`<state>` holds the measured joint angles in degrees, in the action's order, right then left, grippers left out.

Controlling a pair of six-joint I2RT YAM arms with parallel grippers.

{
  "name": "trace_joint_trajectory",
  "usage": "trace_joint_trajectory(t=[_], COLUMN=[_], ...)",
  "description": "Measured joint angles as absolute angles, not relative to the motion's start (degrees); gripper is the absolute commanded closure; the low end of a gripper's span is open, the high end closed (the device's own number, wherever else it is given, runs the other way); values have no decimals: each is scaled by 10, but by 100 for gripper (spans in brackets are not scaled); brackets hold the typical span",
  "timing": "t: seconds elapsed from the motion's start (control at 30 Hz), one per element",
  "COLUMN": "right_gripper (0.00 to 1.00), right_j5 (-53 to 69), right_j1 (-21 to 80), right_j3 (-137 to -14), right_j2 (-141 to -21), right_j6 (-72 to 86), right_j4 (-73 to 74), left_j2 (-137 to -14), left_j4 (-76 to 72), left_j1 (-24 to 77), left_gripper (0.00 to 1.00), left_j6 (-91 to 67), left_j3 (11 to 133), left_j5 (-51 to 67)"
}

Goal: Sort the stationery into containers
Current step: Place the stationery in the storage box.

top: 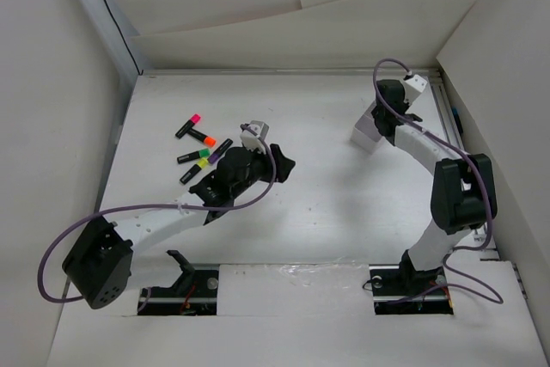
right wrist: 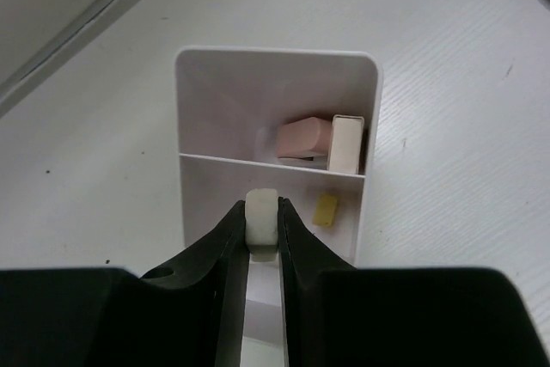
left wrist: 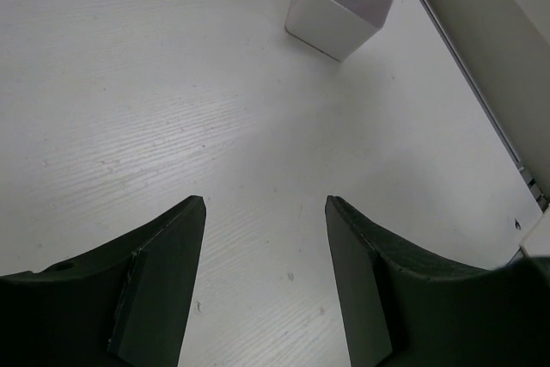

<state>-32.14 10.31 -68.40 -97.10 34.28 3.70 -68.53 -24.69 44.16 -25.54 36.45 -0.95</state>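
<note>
So, container: a small white rectangular plastic tray point(top: 363, 137) stood on the white tabletop point(top: 326, 204) toward the right rear corner, near the metal rail point(top: 440, 105) along the right edge but apart from it.
Tray contents: the far compartment held a pink rectangular block point(right wrist: 302, 137) touching a white rectangular block point(right wrist: 346, 143) against the right wall; the next compartment held a small yellow piece point(right wrist: 325, 210) by its right wall.
Right gripper point(right wrist: 262, 206): jaws clamped on a small pale cream block point(right wrist: 262, 223), poised over the tray's near part, just short of the divider; whether the block touched the tray could not be told.
Left gripper point(left wrist: 265, 204): jaws apart, bare tabletop showing between them, low over the surface and pointed toward the tray.
Loose stationery: a cluster of short black highlighter markers point(top: 203, 150) lay on the left rear of the tabletop, among them a pink-capped marker point(top: 188, 125) and an orange-capped marker point(top: 204, 137); the nearest lay just beside the left wrist.
Open room: a wide bare stretch of tabletop lay between the left gripper and the tray.
Edges: white panels point(top: 51, 126) walled the left, rear and right sides; the markers lay well inside the left edge.
Cable: a purple cable point(top: 43, 268) looped out from the left arm's base, past the tabletop's left edge.
</note>
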Motion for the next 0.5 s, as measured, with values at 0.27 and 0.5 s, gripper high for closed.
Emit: trace_joint_trajectory(t=[0.27,0.5], right_gripper=[52,35], right_j5=[-353,-354], right_j1=[103,104], right_j3=[-684,-684], right_j2=[-976,-968], right_j6=[343,343], right_j4=[45,45], left_j2=[-682,-688], left_j4=[-240,-241], left_j1=[442,442], left_gripper=[46,46], left_j6=[-273,-282], left_j3=[364,364], left_j5=[-22,-25])
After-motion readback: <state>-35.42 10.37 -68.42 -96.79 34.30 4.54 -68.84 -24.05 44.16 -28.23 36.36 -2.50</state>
